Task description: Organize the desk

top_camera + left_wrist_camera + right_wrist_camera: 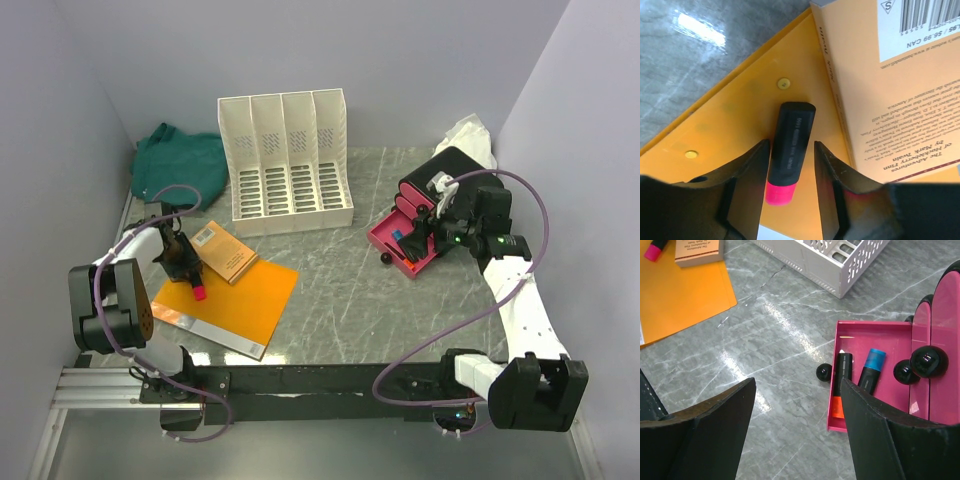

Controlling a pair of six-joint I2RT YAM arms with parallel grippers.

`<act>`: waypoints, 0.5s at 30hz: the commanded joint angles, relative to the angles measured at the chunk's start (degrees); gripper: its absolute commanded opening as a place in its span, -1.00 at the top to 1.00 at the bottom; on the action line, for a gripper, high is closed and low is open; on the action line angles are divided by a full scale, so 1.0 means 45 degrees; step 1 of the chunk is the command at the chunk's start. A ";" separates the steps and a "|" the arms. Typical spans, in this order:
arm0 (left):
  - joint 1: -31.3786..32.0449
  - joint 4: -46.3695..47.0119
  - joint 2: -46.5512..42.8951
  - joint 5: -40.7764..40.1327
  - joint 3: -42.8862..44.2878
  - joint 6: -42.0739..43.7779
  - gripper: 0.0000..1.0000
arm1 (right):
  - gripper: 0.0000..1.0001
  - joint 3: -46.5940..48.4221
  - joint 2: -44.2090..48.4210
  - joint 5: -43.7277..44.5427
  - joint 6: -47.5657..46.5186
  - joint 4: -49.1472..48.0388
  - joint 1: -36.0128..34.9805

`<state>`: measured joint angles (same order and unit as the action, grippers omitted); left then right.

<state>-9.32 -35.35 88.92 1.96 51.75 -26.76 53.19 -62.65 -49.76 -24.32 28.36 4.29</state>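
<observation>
- The left gripper [790, 167] sat low over the orange folder [735, 125] at the desk's [350, 290] near left, likely to lift the pink highlighter [790, 150].
- Its jaws stood part open on either side of the highlighter, not yet clamping it.
- The right gripper [797, 385] hovered beside the pink tray [880, 335] at the right, jaws wide apart and empty.

The worktop [340, 285] looks like polished veined stone; the white file rack [290, 185] is perforated plastic, the folder [240, 300] matt card.
</observation>
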 commanded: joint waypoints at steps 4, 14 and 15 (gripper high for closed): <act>0.0040 0.0648 -0.0600 0.0912 -0.0853 -0.0693 0.14 | -0.53 -0.0023 0.0153 -0.0524 -0.0202 -0.0071 0.0354; 0.0040 0.1938 -0.3312 0.3255 -0.2728 -0.1804 0.76 | -0.53 0.0327 0.0388 -0.1969 -0.2771 0.2442 0.0296; 0.0040 0.1996 -0.4225 0.3508 -0.3058 -0.1942 0.77 | -0.54 0.0561 0.0349 -0.1951 -0.3205 0.3047 0.0141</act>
<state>-9.32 -29.12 79.22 11.55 41.01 -31.99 52.97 -62.33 -54.24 -29.91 32.73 5.98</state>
